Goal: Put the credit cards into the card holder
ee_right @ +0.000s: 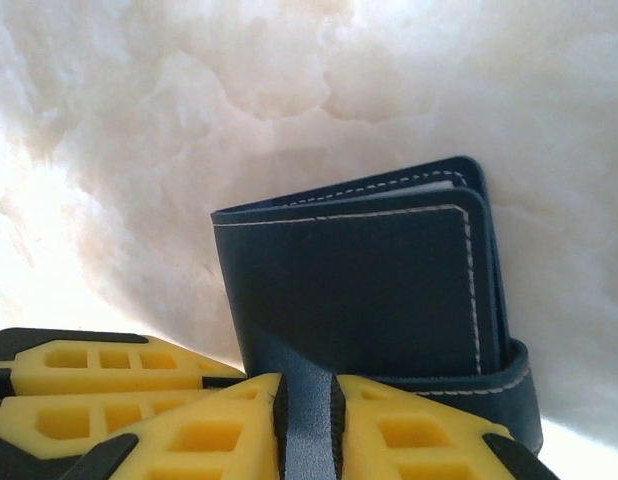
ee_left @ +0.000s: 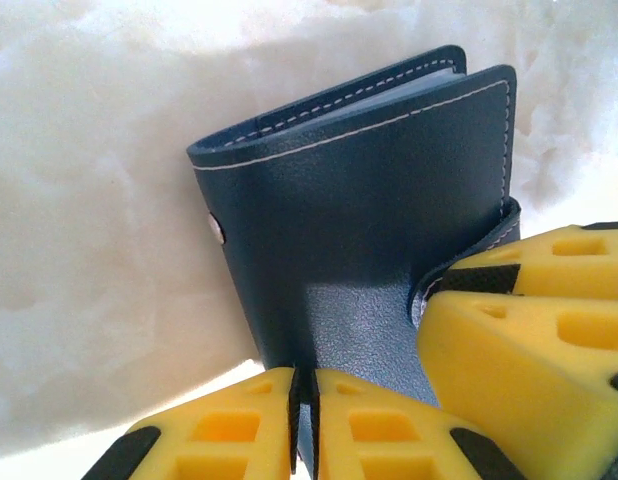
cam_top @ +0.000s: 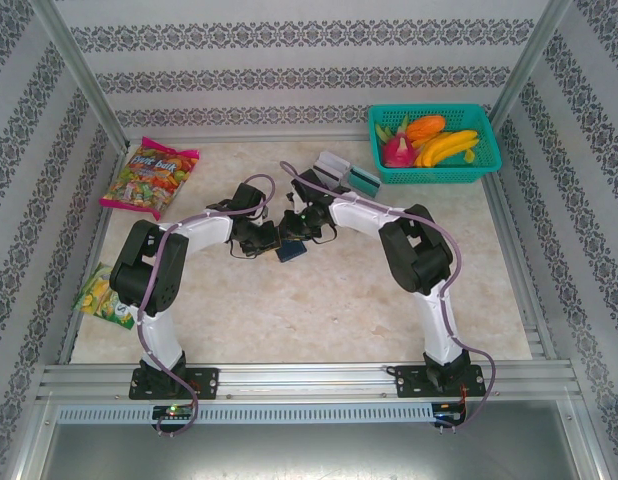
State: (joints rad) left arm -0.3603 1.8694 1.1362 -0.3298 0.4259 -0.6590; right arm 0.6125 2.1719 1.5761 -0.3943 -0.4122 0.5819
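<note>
The dark navy card holder [cam_top: 290,250] hangs between both grippers at the table's middle, just above the marble top. In the left wrist view the card holder [ee_left: 369,230] stands slightly ajar, its snap stud on the left edge. My left gripper [ee_left: 304,405] is shut on the lower edge of one cover. In the right wrist view my right gripper [ee_right: 309,425] is shut on a leather flap of the card holder [ee_right: 359,290]. From above, the left gripper [cam_top: 270,240] and right gripper [cam_top: 299,233] nearly touch. The credit cards [cam_top: 345,173], white-grey and teal, lie on the table behind them.
A teal mesh basket [cam_top: 489,160] of toy fruit stands at the back right, next to the cards. A colourful candy bag [cam_top: 149,178] lies at the back left, and a yellow-green snack bag [cam_top: 104,296] sits by the left arm. Metal rails border the table.
</note>
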